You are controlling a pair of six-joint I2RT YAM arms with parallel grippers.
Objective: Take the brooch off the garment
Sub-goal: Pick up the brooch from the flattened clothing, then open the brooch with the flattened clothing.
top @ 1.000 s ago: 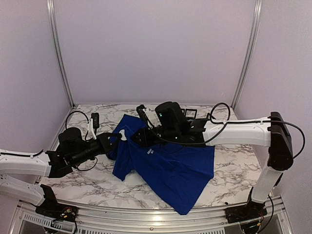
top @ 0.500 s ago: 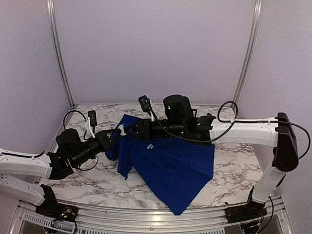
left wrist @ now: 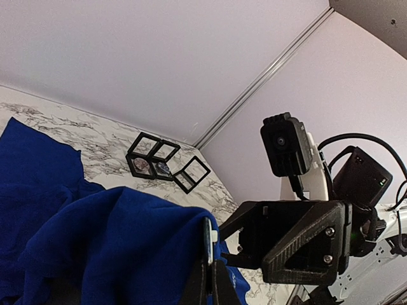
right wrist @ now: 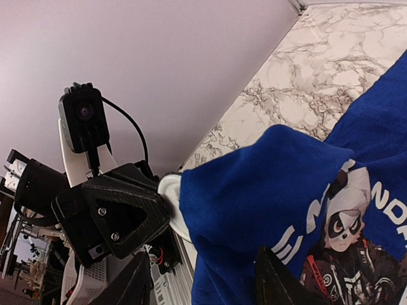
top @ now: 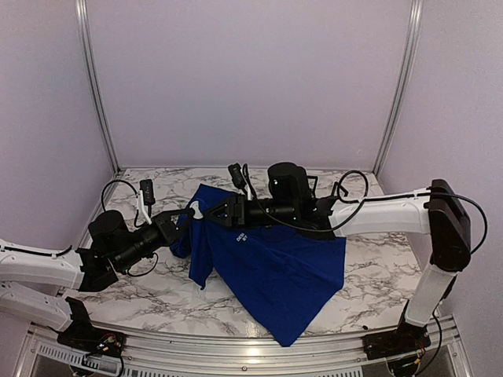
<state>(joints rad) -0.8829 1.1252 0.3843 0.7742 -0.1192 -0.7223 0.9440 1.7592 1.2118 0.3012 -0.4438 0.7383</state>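
Note:
The garment (top: 275, 267) is a royal-blue T-shirt lying on the marble table, with its left part lifted into a peak. The brooch (top: 196, 212) is a white round disc at that peak. It shows edge-on (left wrist: 208, 241) in the left wrist view. My left gripper (left wrist: 213, 270) is shut on the brooch, with blue cloth (left wrist: 95, 241) draped beside it. My right gripper (right wrist: 203, 283) is open just to the right (top: 222, 212), its fingers either side of a fold of the shirt (right wrist: 273, 184). The white disc (right wrist: 170, 194) peeks out behind that fold. The panda print (right wrist: 346, 222) faces the right wrist camera.
Small black-framed display boxes (left wrist: 159, 162) lie on the marble table (top: 377, 275) behind the shirt. Pale walls with metal corner rails (top: 94, 86) close in the back and sides. The two grippers are almost nose to nose above the table's left half.
My right gripper has opened and turned, now lying flatter and pointing left. My left gripper kept its grip and lifted the peak of cloth a little.

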